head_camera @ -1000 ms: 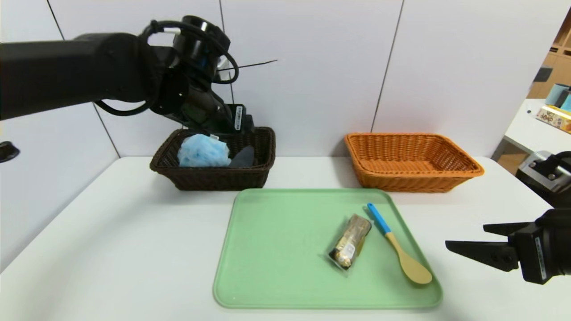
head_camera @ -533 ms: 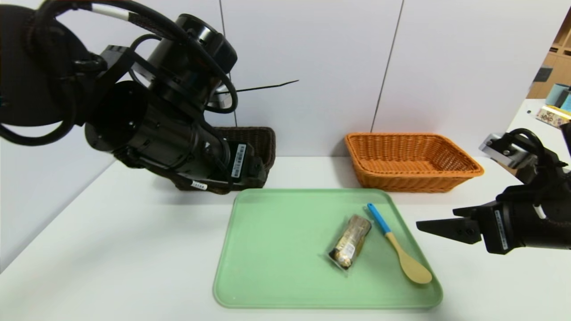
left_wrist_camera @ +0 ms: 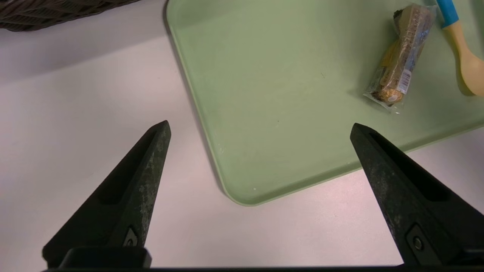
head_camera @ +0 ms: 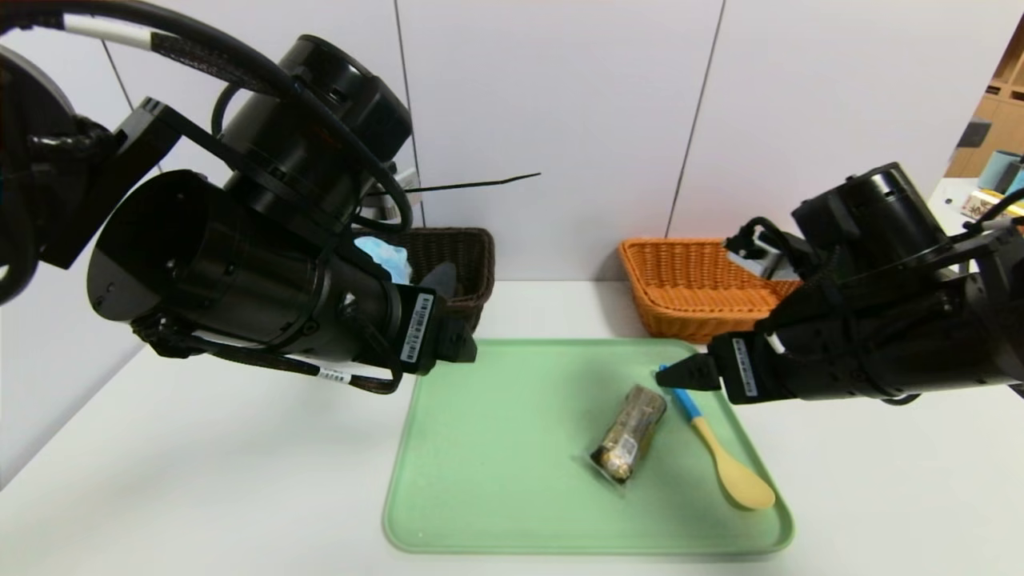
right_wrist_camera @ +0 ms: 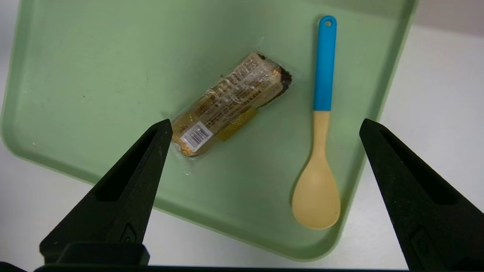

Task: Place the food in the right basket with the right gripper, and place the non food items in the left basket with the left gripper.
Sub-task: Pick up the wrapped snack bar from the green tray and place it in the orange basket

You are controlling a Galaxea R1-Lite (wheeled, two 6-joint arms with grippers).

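Two items sorted, two waiting on the tray

The fluffy light-blue pouf [head_camera: 386, 254] and rolled dark grey cloth [head_camera: 439, 278] are sitting in the dark brown wicker basket [head_camera: 464, 260]; the orange wicker basket [head_camera: 680, 292] is showing nothing inside. The right hand [right_wrist_camera: 264, 128], fingers spread and empty, is hovering over the clear-wrapped golden-brown snack packet [right_wrist_camera: 228, 104] and blue-handled yellow spoon [right_wrist_camera: 319, 143] on the green tray [head_camera: 496, 448]. The left hand [left_wrist_camera: 261, 130], also spread and empty, is hanging over the tray's near corner.

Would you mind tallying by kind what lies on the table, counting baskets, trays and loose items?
Baskets: 2, the dark brown basket and the orange basket.
Trays: 1, the green tray.
Loose items on the tray: 2, the snack packet and the spoon.
Loose items in the brown basket: 2, the blue pouf and the grey cloth.
Total: 7.
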